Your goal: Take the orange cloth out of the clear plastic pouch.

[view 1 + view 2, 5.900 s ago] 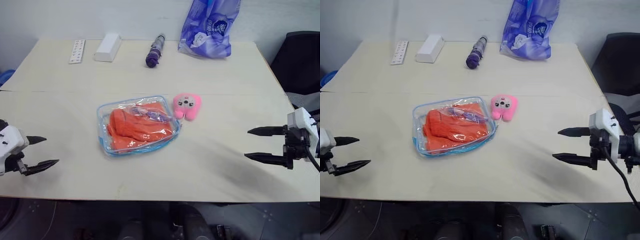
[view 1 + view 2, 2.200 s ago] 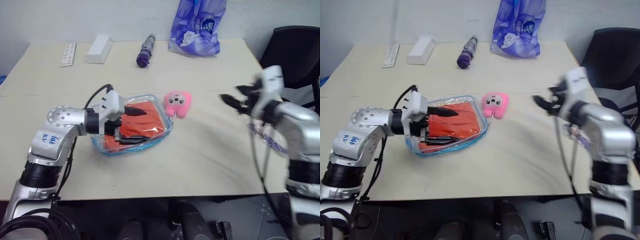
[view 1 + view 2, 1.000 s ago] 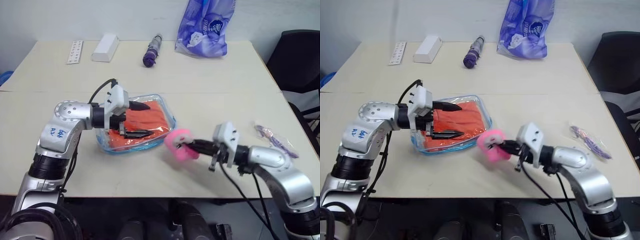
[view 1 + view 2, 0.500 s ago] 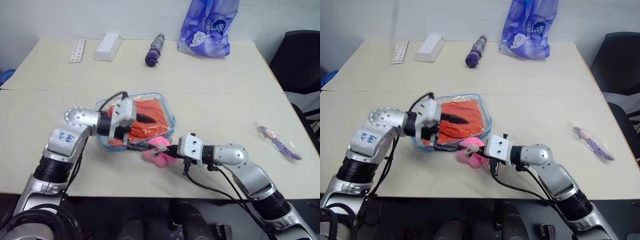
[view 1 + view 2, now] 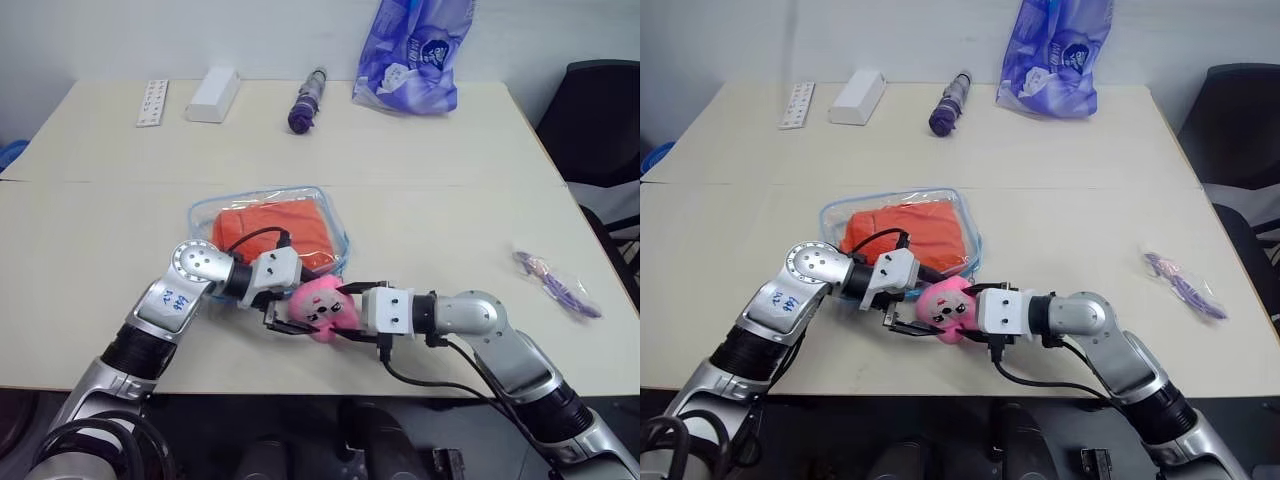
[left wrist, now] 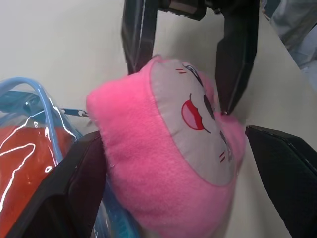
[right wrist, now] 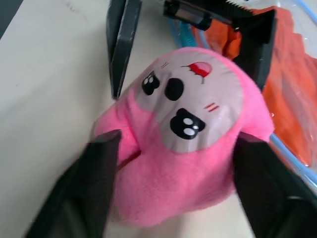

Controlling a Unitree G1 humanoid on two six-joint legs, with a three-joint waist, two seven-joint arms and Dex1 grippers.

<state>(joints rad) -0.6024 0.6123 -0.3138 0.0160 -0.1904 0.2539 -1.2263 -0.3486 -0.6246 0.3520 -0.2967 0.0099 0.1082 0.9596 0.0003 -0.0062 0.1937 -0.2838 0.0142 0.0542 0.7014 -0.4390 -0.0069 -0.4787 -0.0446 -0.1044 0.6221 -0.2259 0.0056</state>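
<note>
Left eye view puts the pink plush toy (image 5: 322,310) nearest, on the desk (image 5: 450,235) just in front of the clear plastic pouch (image 5: 268,232), and both arms meet on it. The right gripper (image 5: 346,313) reaches in from the toy's right with its fingers spread either side of the plush; in the right wrist view they stand wide and do not look to be pinching it, so it seems to be letting go. The left gripper (image 5: 290,312) comes from the toy's left, jaws wide apart around the same plush, apparently to take it or push it clear of the pouch mouth. Just behind the toy, the pouch lies flat with the orange cloth (image 5: 270,225) folded inside it. Well beyond the pouch, at the desk's far edge, stands the purple-blue plastic bag (image 5: 412,55).
</note>
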